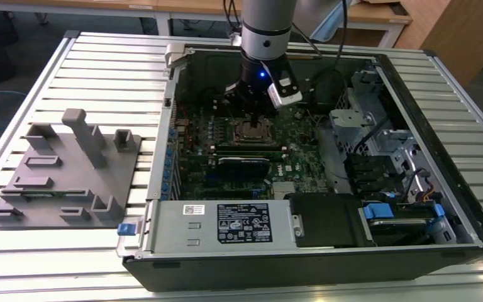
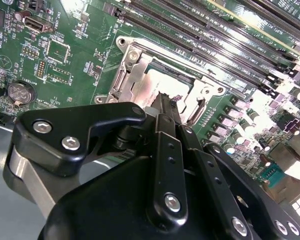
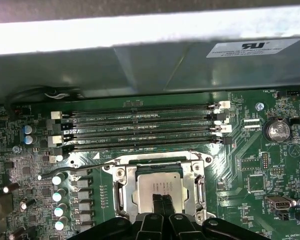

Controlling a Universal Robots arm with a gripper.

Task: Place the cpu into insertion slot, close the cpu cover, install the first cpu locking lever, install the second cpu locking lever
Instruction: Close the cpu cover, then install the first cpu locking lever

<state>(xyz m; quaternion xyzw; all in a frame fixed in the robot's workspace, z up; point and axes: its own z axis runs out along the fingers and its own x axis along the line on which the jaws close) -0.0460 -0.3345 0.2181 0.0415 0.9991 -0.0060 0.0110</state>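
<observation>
Both wrist views, jaws closed abv cpu [image 3: 162, 184]

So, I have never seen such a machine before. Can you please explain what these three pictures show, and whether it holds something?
It is one robot arm with a gripper at its end. The exterior view looks from off the arm at an open computer case lying on a slatted table, beside a grey holder plate. Both wrist views come from cameras riding on the arm, looking closely at the green circuit board. The gripper is shut and holds nothing. It is right above the cpu, which lies flat in the insertion slot.
</observation>
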